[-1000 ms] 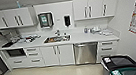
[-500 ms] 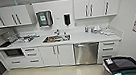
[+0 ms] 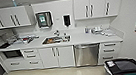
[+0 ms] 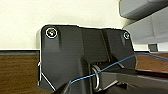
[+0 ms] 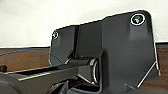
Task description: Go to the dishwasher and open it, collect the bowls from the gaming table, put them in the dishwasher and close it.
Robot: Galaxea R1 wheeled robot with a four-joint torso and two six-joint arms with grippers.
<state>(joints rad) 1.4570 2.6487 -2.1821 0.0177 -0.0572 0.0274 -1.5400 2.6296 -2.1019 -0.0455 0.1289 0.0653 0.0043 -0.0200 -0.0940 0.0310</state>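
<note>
The dishwasher [image 3: 87, 54] is a stainless steel front with a horizontal bar handle, set under the white counter right of the sink. Its door is closed. It stands ahead of me and a little to the right, across a stretch of pale floor. The bowls and the gaming table are out of view. In both wrist views the robot's own dark plate blocks the fingers.
A white kitchenette runs along the wall: counter [image 3: 84, 39] with a sink [image 3: 56, 39], drawers, upper cabinets, a paper dispenser [image 3: 43, 19]. A dark bin [image 3: 124, 68] stands at the near right beside the right wall. A built-in oven [image 3: 12, 54] sits at the left.
The whole view has grown slightly closer to the kitchenette; the camera has moved forward. Nothing in the scene itself has moved.
</note>
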